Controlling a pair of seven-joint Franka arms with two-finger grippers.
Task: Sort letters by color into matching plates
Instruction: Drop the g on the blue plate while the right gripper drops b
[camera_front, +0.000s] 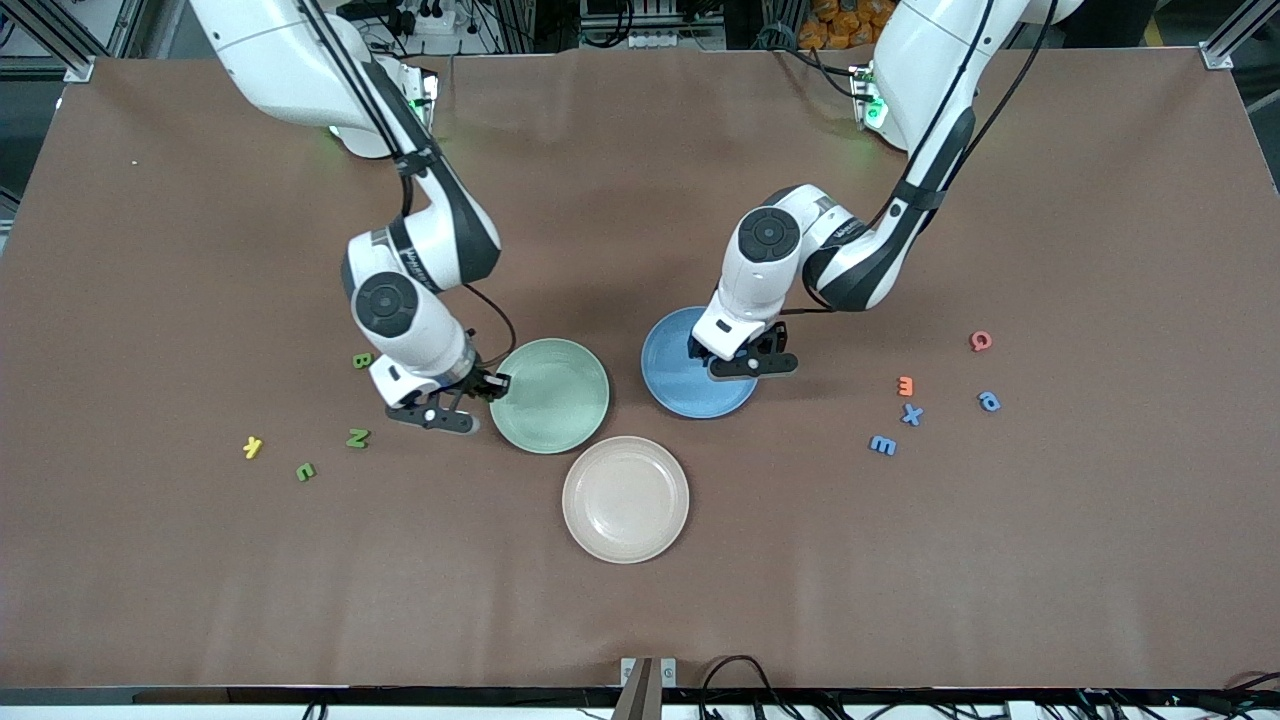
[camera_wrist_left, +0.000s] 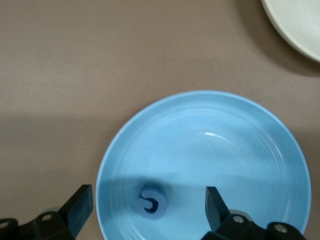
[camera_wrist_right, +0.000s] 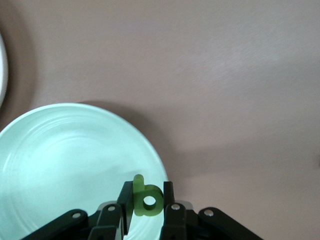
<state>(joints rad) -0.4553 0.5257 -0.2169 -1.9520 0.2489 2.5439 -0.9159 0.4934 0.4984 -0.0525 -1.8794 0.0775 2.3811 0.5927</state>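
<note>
Just green letter (camera_wrist_right: 146, 201) between right fingers (camera_wrist_right: 125, 200)

The left gripper (camera_wrist_left: 147, 212) hangs over the blue plate (camera_wrist_left: 240, 150), its two dark fingers (camera_wrist_left: 80, 207) spread wide apart. Between them a small blue letter (camera_wrist_left: 152, 201) lies in the plate, well inside the rim, clear of both fingers. The plate sits on the brown desk (camera_wrist_left: 75, 75). An edge of a pale plate (camera_wrist_left: 300, 25) shows nearby, apart from the blue one.
</note>
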